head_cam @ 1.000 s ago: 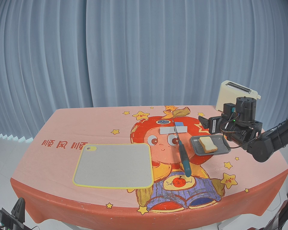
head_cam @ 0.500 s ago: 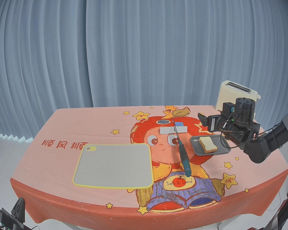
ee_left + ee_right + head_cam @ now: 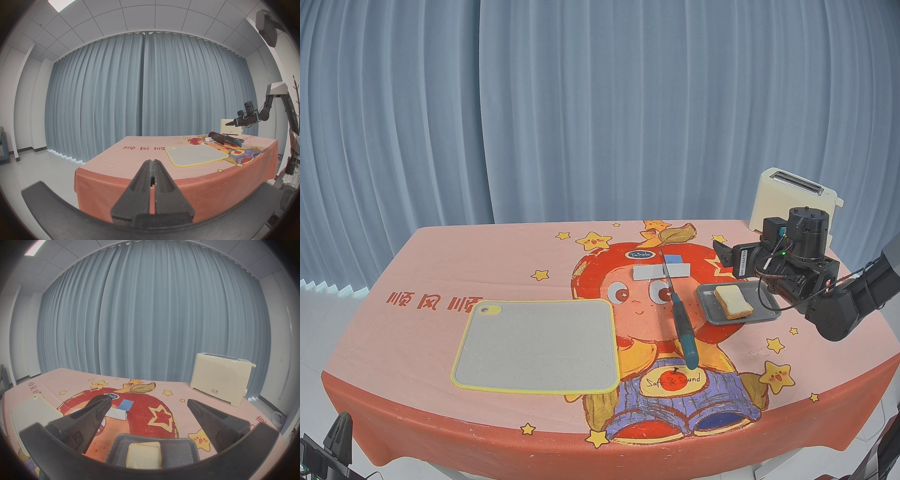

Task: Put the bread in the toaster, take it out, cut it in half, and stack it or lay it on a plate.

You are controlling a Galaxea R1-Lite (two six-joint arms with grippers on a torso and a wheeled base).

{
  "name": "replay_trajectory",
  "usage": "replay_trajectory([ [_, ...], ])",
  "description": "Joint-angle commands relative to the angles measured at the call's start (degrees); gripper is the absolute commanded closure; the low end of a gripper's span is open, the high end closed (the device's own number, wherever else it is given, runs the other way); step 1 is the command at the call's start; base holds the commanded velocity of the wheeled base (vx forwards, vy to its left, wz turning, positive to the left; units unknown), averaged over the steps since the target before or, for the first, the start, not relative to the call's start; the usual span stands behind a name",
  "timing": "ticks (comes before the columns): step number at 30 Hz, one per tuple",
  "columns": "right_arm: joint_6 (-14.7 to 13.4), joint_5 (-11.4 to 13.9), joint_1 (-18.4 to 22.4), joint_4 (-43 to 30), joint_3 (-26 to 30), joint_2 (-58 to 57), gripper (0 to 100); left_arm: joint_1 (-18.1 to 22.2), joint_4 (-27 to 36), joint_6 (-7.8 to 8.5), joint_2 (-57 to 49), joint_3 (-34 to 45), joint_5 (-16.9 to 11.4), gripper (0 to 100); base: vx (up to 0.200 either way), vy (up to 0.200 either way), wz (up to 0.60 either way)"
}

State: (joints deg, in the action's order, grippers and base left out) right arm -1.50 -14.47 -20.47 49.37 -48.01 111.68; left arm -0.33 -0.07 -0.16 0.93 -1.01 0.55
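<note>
From the head, we see the bread [image 3: 733, 300] lying flat in a grey tray [image 3: 765, 305] on the right part of the table [image 3: 456, 262]. The toaster [image 3: 790, 195] stands behind the tray at the table's far right edge. The knife [image 3: 681, 319] lies just left of the tray, with its blade across a small block [image 3: 647, 271] and its handle toward the near edge. The board [image 3: 537, 344] lies flat farther left, apart from the knife. The right gripper [image 3: 722, 253] hangs above the table just past the tray's far edge, pointing left and touching nothing.

From the left wrist, we see the left gripper [image 3: 152, 165] clenched, its two fingers pressed together with nothing between them. It is held off the table, outside the edge. Beyond it lie the board [image 3: 197, 154] and the knife [image 3: 225, 138]. The right gripper [image 3: 229, 123] is raised in front of the toaster [image 3: 225, 128].

From the right wrist, we see the right gripper [image 3: 148, 401] released, its fingers spread wide and empty. The bread [image 3: 144, 455] sits in the tray [image 3: 178, 449] below them, and neither finger touches it. The toaster [image 3: 220, 377] stands farther off, well apart from the tray.
</note>
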Motion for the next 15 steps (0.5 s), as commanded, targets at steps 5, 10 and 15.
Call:
replay_trajectory([
  [5,0.1,0.1,0.3,0.4,-0.1,0.1,0,0.0,0.0,-0.02,-0.2,1.0,0.1,100,0.0,0.0,0.0],
  [10,1.3,0.0,0.3,3.6,0.5,0.8,0,0.0,0.0,-0.02,-0.2,1.0,0.1,100,0.0,0.0,0.0],
  [15,1.6,0.0,0.3,4.3,0.6,0.9,0,0.0,0.0,-0.02,-0.2,1.0,0.0,100,0.0,0.0,0.0],
])
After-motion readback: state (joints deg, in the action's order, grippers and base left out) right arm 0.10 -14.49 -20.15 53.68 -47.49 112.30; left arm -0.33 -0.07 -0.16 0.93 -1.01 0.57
